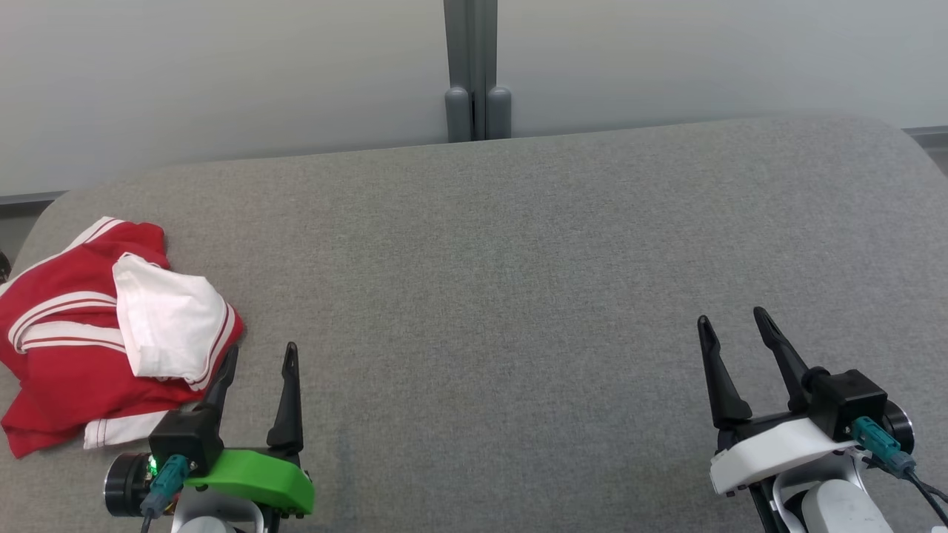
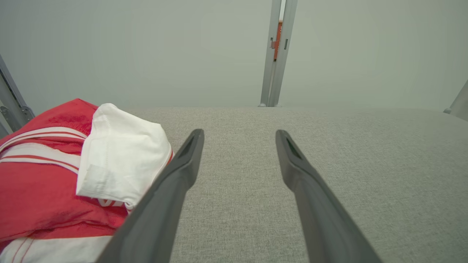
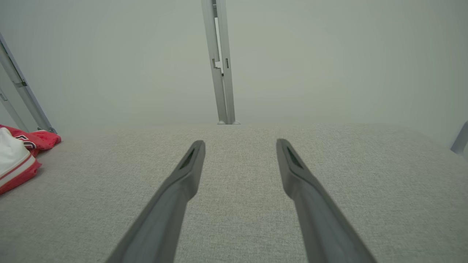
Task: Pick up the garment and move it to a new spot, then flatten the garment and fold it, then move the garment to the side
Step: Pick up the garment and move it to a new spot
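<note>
Grey fabric tabletop [image 1: 518, 281], and at its near left corner the left gripper [image 1: 261, 359] hangs spread wide and empty, one finger at the hem of the crumpled red-and-white garment [image 1: 89, 333]. Right gripper [image 1: 733, 326], equally wide and empty, well apart. Beyond the far edge, a grey post [image 1: 474, 70].

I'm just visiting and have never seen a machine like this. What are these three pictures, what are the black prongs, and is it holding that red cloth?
It is a two-armed robot at a grey padded table. The wide picture comes from a camera on its head; the other two come from cameras on its wrists, each looking along that arm's own fingers. The black prongs are its grippers: the left gripper and the right gripper. Both are open and hold nothing. A crumpled red and white garment lies at the table's left side, close beside the left gripper, waiting to be picked up and folded.
</note>
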